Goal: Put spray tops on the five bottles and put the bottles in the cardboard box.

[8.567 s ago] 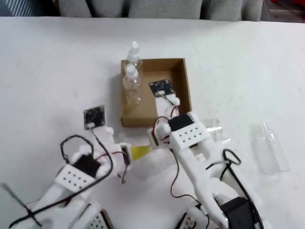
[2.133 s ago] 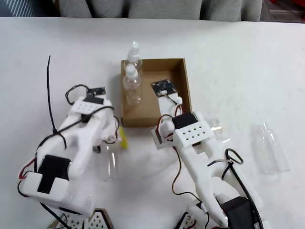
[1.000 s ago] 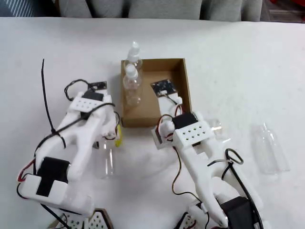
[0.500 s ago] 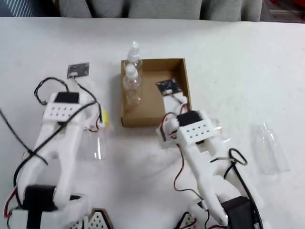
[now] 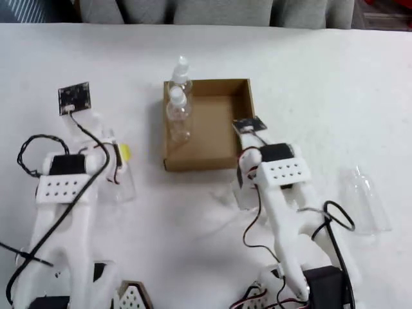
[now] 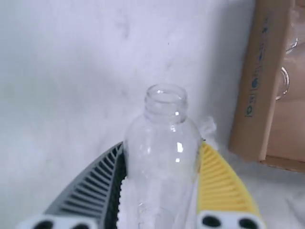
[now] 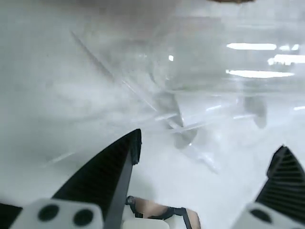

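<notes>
My left gripper [image 6: 162,148] is shut on a clear bottle [image 6: 162,124] with an open neck, gripped between a grey and a yellow finger. In the high view this bottle [image 5: 122,180] hangs left of the cardboard box [image 5: 241,103]. Two bottles with spray tops [image 5: 177,106] stand along the box's left wall. My right gripper [image 7: 200,167] is open just above the table, with clear spray tops and thin tubes [image 7: 183,126] lying ahead of it. The right arm [image 5: 277,170] sits near the box's front right corner.
Another clear bottle without a top [image 5: 364,199] lies on the white table at the far right. The side of the box [image 6: 257,95] shows beside the held bottle in the left wrist view. Chairs line the table's far edge.
The left arm has swung left, away from the box, carrying the bottle. The right arm has moved right, toward the box's front right corner.
</notes>
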Robot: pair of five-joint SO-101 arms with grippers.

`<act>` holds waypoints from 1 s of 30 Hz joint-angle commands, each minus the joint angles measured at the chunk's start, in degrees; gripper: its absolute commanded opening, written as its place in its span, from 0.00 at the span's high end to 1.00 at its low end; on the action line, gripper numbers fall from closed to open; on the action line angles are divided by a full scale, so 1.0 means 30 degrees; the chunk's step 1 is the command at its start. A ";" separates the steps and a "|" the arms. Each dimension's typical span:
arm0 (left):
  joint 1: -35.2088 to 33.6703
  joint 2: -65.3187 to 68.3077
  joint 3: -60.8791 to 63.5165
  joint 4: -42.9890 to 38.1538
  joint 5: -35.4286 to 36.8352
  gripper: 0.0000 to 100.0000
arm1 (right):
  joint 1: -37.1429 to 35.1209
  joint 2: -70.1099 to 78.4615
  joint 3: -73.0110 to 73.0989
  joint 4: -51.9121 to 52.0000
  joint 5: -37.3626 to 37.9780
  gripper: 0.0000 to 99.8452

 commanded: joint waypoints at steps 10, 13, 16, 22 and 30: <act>-0.0190 -0.1333 0.0762 -0.1641 -0.0176 0.97 | 0.2945 -0.0220 0.2051 -0.4352 -0.2198 0.71; -0.0190 -0.1304 0.0791 -0.1582 -0.0176 0.97 | 0.3004 -0.0220 0.2081 -0.4381 -0.3106 0.70; -0.0190 -0.1275 0.0850 -0.1582 -0.0176 0.97 | 0.3883 -0.0044 0.2051 -0.4498 -0.3868 0.70; -0.0015 -0.1363 0.1084 -0.1641 -0.0176 0.97 | 0.5084 0.0015 0.3048 -0.5846 -0.3985 0.70; 0.0249 -0.1275 0.1114 -0.1553 -0.0205 0.97 | 0.5289 0.0513 0.4220 -0.7751 -0.3722 0.81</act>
